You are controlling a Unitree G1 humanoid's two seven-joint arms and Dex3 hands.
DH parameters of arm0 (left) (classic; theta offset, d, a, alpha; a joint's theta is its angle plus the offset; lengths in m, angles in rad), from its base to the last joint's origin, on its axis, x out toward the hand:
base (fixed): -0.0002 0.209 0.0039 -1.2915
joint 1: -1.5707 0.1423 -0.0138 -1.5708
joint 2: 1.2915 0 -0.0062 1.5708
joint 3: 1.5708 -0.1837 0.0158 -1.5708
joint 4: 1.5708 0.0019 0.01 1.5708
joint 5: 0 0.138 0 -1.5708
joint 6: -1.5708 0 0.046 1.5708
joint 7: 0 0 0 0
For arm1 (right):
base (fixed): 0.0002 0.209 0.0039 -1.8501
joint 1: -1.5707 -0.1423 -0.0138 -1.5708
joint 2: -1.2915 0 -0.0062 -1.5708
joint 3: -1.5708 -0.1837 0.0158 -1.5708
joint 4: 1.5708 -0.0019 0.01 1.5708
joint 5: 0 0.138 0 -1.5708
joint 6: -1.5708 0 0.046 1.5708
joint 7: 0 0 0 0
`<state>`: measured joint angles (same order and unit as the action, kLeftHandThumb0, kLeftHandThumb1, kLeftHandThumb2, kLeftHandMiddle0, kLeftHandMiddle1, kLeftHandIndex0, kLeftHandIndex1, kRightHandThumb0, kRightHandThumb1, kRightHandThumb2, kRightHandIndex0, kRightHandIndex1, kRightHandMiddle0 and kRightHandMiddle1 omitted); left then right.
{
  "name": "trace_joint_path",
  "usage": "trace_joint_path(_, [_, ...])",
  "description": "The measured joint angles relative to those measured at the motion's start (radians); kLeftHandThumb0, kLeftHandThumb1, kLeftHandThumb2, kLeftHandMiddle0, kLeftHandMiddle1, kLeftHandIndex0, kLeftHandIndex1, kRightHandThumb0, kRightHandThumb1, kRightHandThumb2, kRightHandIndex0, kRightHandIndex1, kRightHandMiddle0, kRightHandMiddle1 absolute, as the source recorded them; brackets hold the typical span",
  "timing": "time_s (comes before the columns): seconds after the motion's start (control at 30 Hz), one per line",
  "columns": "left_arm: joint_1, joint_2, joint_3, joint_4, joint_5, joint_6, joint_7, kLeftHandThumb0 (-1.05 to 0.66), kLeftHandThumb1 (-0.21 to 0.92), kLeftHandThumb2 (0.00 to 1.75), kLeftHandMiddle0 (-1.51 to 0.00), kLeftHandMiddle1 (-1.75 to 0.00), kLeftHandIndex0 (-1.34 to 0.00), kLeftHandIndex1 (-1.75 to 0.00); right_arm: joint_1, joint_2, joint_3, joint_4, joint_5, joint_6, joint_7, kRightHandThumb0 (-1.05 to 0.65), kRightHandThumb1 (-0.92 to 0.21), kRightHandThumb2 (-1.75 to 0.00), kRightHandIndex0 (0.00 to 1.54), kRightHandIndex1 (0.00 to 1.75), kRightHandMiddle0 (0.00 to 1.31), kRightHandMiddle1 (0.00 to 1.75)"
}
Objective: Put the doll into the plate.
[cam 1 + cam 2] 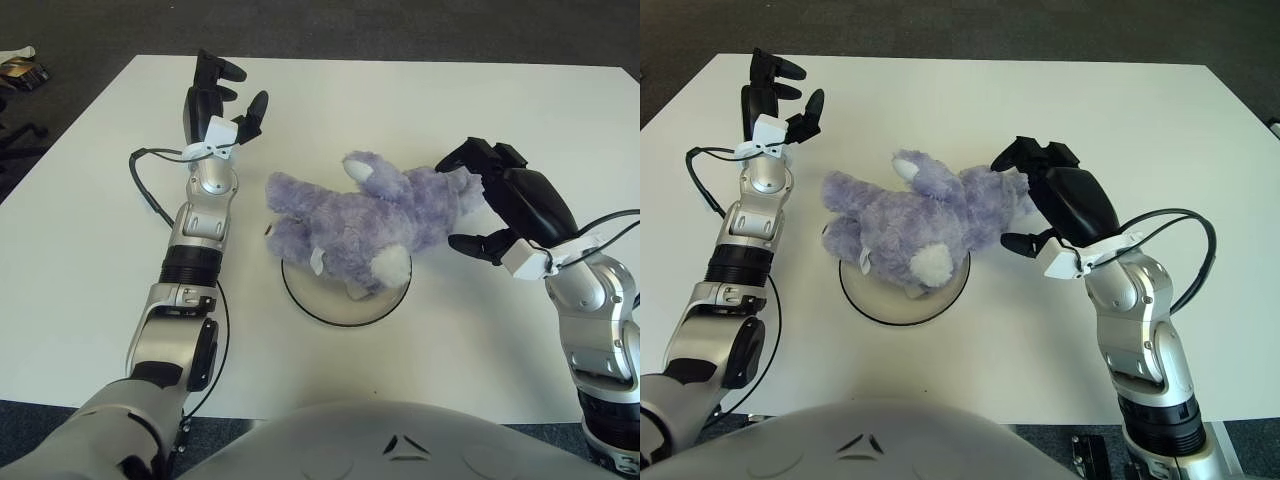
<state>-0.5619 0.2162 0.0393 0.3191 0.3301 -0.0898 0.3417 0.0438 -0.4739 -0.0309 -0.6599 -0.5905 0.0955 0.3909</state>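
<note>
A purple plush doll [360, 215] lies on its side, its lower part over a white plate with a black rim [300, 305] at the table's middle. Its upper part sticks out past the plate to the right. My right hand [452, 200] is at the doll's right end. Its upper fingers [468, 156] reach over the plush there and its thumb [472, 243] is spread below, apart from the doll. My left hand [242, 95] is raised over the table to the far left of the doll, fingers partly curled and empty.
The white table [90, 260] has dark floor beyond its far and left edges. A black cable [145, 185] loops beside my left forearm. A small object [20, 70] lies on the floor at the far left.
</note>
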Motion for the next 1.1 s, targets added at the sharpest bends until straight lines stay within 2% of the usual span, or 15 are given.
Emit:
trace_joint_path(0.07, [0.0,0.0,0.0,-0.001,0.002,0.002,0.0,0.0,0.69,0.78,-0.36,-1.45,-0.35,-1.75,0.001,-0.004,-0.005,-0.004,0.01,0.002,0.011,-0.35,-0.09,-1.32,0.0,0.8,0.0,1.34])
trace_joint_path(0.13, [0.001,0.0,0.0,-0.003,0.002,0.003,0.0,0.0,0.68,0.78,-0.37,-1.46,-0.34,-1.75,0.002,-0.008,-0.009,-0.009,0.017,0.005,0.02,-0.38,-0.09,-1.29,0.0,0.7,0.0,1.26])
trace_joint_path(0.17, [0.001,0.0,0.0,-0.003,0.002,0.004,-0.001,0.0,0.68,0.78,-0.38,-1.46,-0.33,-1.75,0.002,-0.01,-0.011,-0.012,0.021,0.009,0.027,-0.4,-0.09,-1.26,0.0,0.6,0.0,1.16])
trace_joint_path(0.27, [0.001,0.0,0.0,-0.005,0.001,0.008,-0.003,0.0,0.68,0.78,-0.39,-1.46,-0.32,-1.75,0.002,-0.015,-0.015,-0.021,0.031,0.018,0.048,-0.43,-0.09,-1.24,0.0,0.5,0.0,1.07])
trace_joint_path(0.33, [0.001,0.0,0.0,-0.005,0.001,0.009,-0.004,0.0,0.68,0.79,-0.4,-1.47,-0.31,-1.75,0.002,-0.017,-0.016,-0.026,0.038,0.019,0.055,-0.48,-0.11,-1.19,0.0,0.4,0.0,0.92])
trace_joint_path(0.57, [0.002,0.0,0.0,-0.005,0.001,0.009,-0.005,0.0,0.66,0.82,-0.41,-1.49,-0.29,-1.75,0.005,-0.02,-0.025,-0.036,0.07,0.007,0.059,-0.51,-0.13,-1.14,0.0,0.25,0.0,0.66])
trace_joint_path(0.67, [0.002,0.0,0.0,-0.005,0.0,0.009,-0.005,0.0,0.65,0.83,-0.42,-1.5,-0.28,-1.75,0.008,-0.02,-0.038,-0.036,0.095,-0.006,0.056,-0.5,-0.12,-1.15,0.0,0.23,0.0,0.62])
trace_joint_path(0.87, [0.003,0.0,0.0,-0.005,-0.006,0.009,-0.01,0.0,0.65,0.83,-0.43,-1.5,-0.27,-1.75,0.011,-0.009,-0.076,-0.031,0.153,-0.014,0.032,-0.54,-0.14,-1.14,0.0,0.26,0.0,0.7])
trace_joint_path(0.97, [0.004,0.0,0.0,-0.005,-0.008,0.009,-0.012,0.0,0.66,0.82,-0.43,-1.49,-0.27,-1.75,0.011,0.005,-0.094,-0.023,0.187,-0.01,0.019,-0.41,-0.13,-1.17,0.0,0.29,0.0,0.78])
trace_joint_path(1.03, [0.005,0.0,0.0,-0.005,-0.01,0.009,-0.013,0.0,0.68,0.79,-0.41,-1.49,-0.27,-1.75,0.01,0.018,-0.1,-0.019,0.188,0.006,0.006,-0.18,-0.09,-1.29,0.0,0.29,0.0,0.8])
trace_joint_path(1.1, [0.007,0.0,0.0,-0.005,-0.014,0.009,-0.021,0.0,0.7,0.77,-0.4,-1.49,-0.26,-1.75,0.007,0.034,-0.102,-0.019,0.19,0.041,-0.006,-0.03,-0.08,-1.36,0.0,0.29,0.0,0.81])
